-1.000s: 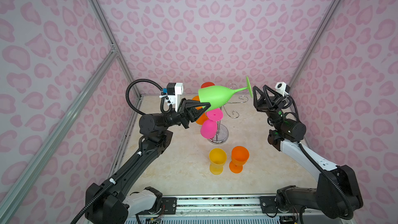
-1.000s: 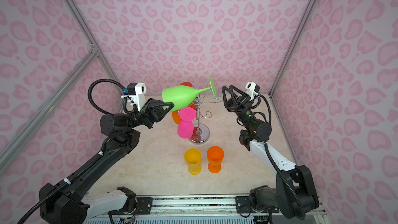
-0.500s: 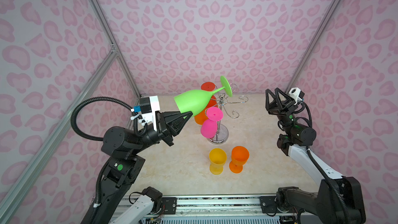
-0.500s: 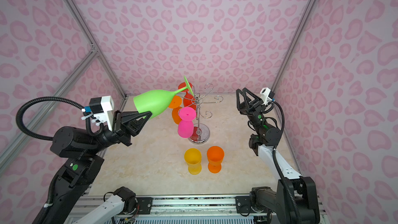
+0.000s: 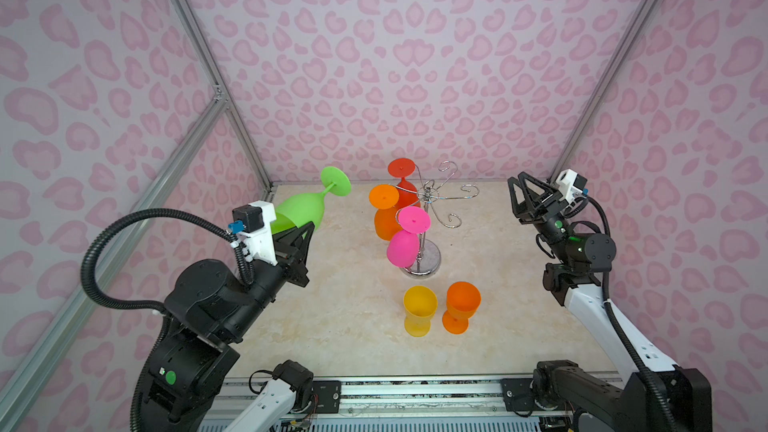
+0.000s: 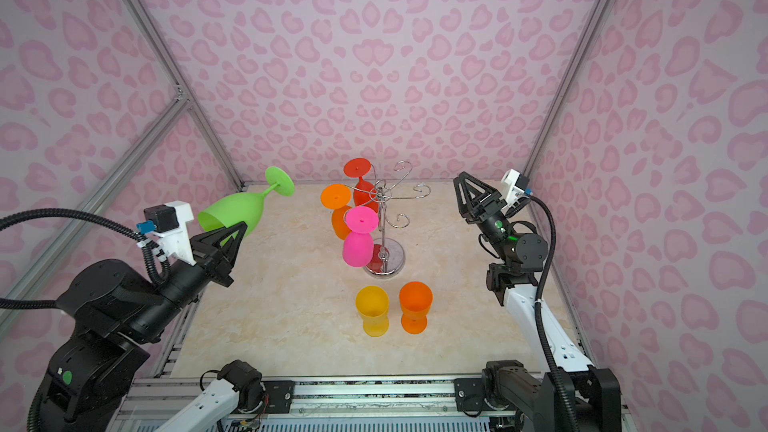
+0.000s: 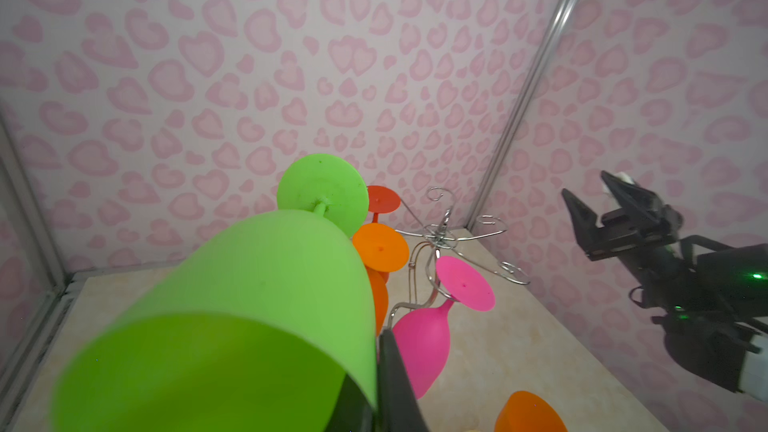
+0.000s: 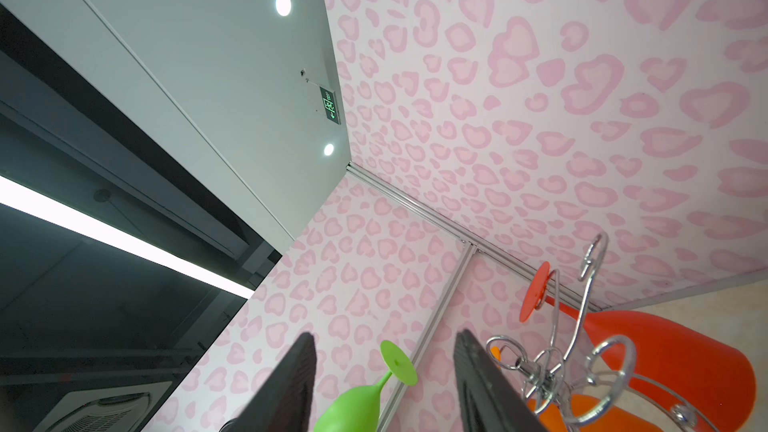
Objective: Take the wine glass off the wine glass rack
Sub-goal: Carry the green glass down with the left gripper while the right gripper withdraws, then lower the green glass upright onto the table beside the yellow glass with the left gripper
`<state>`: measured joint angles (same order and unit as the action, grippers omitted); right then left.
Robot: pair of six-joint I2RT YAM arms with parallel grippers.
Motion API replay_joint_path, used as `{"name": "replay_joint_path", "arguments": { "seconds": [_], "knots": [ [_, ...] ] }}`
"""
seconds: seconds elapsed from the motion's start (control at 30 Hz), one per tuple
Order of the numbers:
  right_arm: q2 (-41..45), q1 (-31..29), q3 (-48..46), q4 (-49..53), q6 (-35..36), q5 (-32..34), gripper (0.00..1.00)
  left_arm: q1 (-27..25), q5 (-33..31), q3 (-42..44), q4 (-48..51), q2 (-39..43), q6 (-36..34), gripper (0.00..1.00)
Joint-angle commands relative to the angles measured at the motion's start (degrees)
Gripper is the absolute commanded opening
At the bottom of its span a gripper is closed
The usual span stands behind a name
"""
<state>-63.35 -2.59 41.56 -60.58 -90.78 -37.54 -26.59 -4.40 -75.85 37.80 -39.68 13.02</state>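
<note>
step: green wine glass (image 5: 300, 211) is clear of the wine glass rack (image 5: 430, 257); carry phase, I'd say
glass: in the air, tilted foot-up, above the worktop's (image 5: 353, 284) left rear corner
left gripper (image 5: 308, 229): pinching the bowl rim
right gripper (image 5: 516, 178): jaws spread, empty, by the right rear edge
next: probably turn it upright and set it near the yellow glass (image 5: 419, 311) towards the front edge; the thin rim grip could slip

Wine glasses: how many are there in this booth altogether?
6. The green glass is in the left gripper, off the rack. Hanging on the rack: red glass, orange glass, pink glass. Standing on the table in front: yellow glass, second orange glass. None looks hidden.
</note>
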Motion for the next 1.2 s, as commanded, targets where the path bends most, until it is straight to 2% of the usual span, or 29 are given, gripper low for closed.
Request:
{"name": "replay_joint_path", "arguments": {
  "seconds": [0.0,0.23,0.5,0.63,0.9,1.17],
  "knots": [
    [0.91,0.12,0.55,6.35,4.79,-1.43,0.54,0.07,-7.72,-2.17,7.81,-3.88,-0.45,0.02],
    [2.35,0.20,1.92,16.16,10.28,-1.75,0.53,0.00,-3.45,-3.33,16.45,-14.02,-0.14,0.02],
    [1.76,0.39,2.29,19.86,11.84,-2.10,0.53,-0.28,3.74,2.87,18.25,-17.04,2.63,0.02],
    [0.89,0.39,2.51,20.06,11.60,-2.19,0.53,-2.02,6.29,7.04,16.90,-17.66,5.02,0.02],
    [0.55,0.33,2.35,21.00,11.66,-2.27,0.52,-8.90,5.34,12.75,14.84,-20.83,9.24,0.02],
    [0.77,0.35,2.22,21.43,11.59,-2.45,0.52,-14.57,3.51,14.07,14.39,-24.54,11.58,0.02]
  ]
}}
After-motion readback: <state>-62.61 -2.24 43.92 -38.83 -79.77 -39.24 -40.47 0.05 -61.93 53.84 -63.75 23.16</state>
